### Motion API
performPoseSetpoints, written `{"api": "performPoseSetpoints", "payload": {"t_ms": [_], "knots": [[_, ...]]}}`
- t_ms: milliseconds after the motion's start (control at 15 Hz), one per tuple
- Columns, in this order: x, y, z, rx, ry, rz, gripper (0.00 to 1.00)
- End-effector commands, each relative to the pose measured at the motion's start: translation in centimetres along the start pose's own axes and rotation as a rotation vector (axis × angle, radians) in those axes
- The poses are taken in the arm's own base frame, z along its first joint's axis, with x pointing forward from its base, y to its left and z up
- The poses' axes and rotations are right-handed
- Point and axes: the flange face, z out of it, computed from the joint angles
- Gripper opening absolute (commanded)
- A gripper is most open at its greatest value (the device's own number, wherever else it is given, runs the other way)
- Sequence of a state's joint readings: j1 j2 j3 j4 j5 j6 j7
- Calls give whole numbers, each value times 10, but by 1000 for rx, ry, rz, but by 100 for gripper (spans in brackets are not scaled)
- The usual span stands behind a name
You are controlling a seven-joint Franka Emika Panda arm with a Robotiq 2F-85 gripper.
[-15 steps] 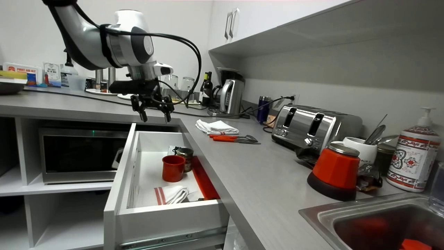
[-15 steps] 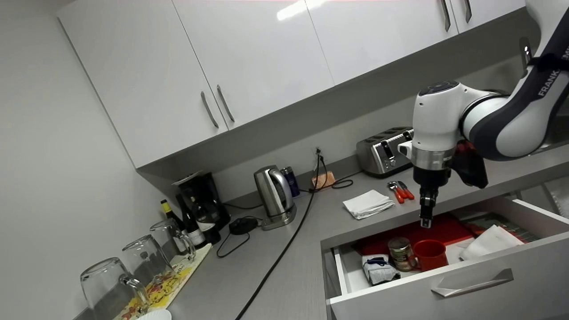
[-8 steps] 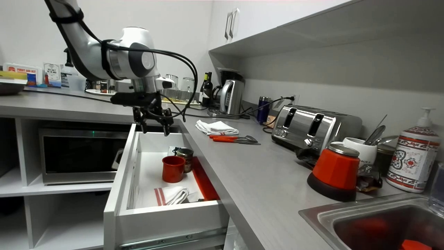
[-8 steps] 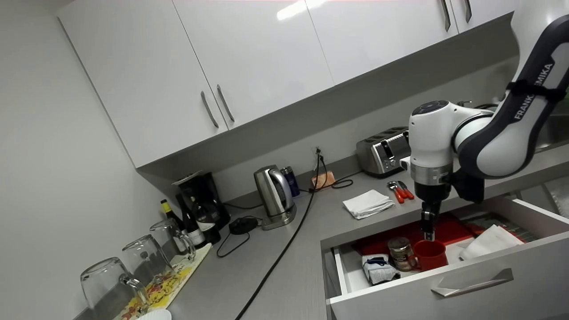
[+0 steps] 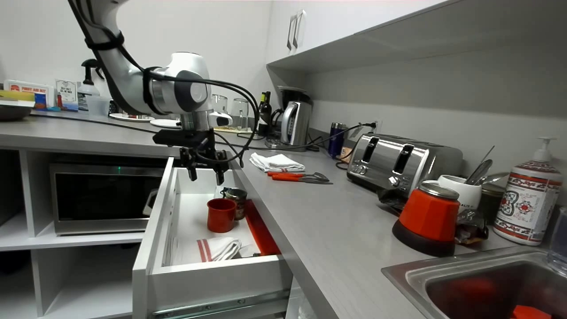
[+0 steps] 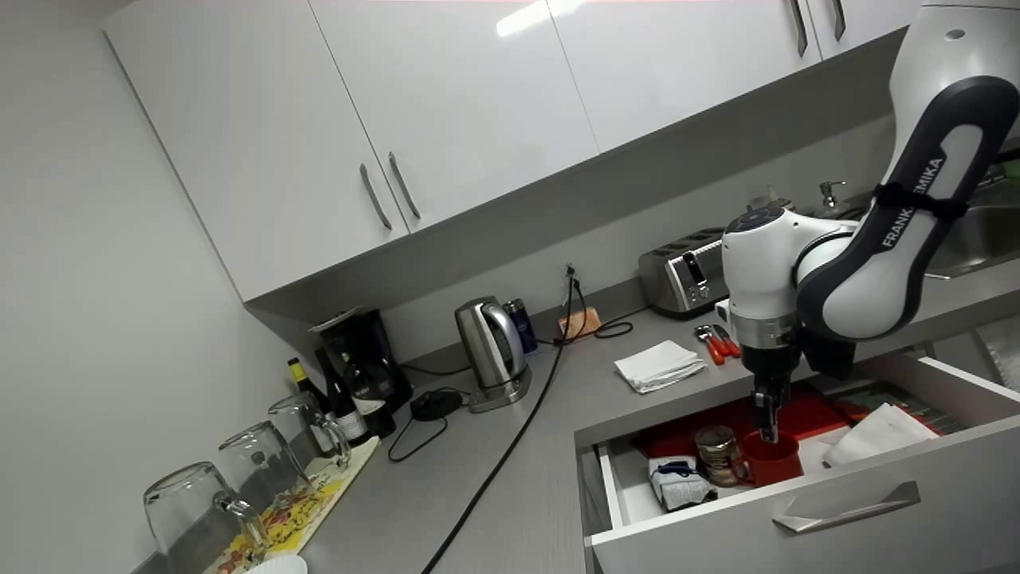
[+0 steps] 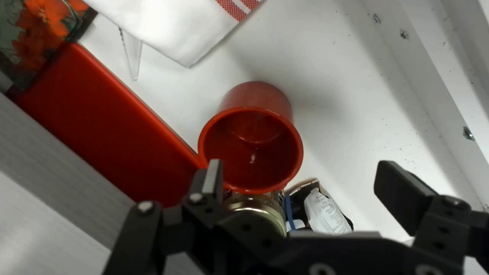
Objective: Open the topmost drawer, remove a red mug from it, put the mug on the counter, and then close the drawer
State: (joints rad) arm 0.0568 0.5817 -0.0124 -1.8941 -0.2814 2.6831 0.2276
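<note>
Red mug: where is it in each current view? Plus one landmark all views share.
In an exterior view: red mug left of and below picture centre, inside the open drawer; white cloth below it.
In an exterior view: red mug at lower right; white cloth to its right.
Wrist view: red mug near centre; white cloth above it.
Shared landmark: that white cloth, in the same drawer.

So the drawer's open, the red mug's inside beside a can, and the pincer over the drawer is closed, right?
Not quite: the pincer is open, its jaws wide apart in the wrist view. The drawer beneath is indeed open, with the red mug inside beside a can.
</note>
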Motion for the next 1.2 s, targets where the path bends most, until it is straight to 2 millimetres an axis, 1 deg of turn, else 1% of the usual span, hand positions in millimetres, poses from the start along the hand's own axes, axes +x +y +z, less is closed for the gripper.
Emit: {"api": "performPoseSetpoints", "payload": {"t_ms": [0, 267, 600, 1133], "knots": [[15, 1, 24, 16, -35, -3, 100], [24, 0, 47, 25, -39, -12, 100], [36, -2, 66, 32, -49, -18, 100], [40, -8, 90, 33, -106, -14, 100]]}}
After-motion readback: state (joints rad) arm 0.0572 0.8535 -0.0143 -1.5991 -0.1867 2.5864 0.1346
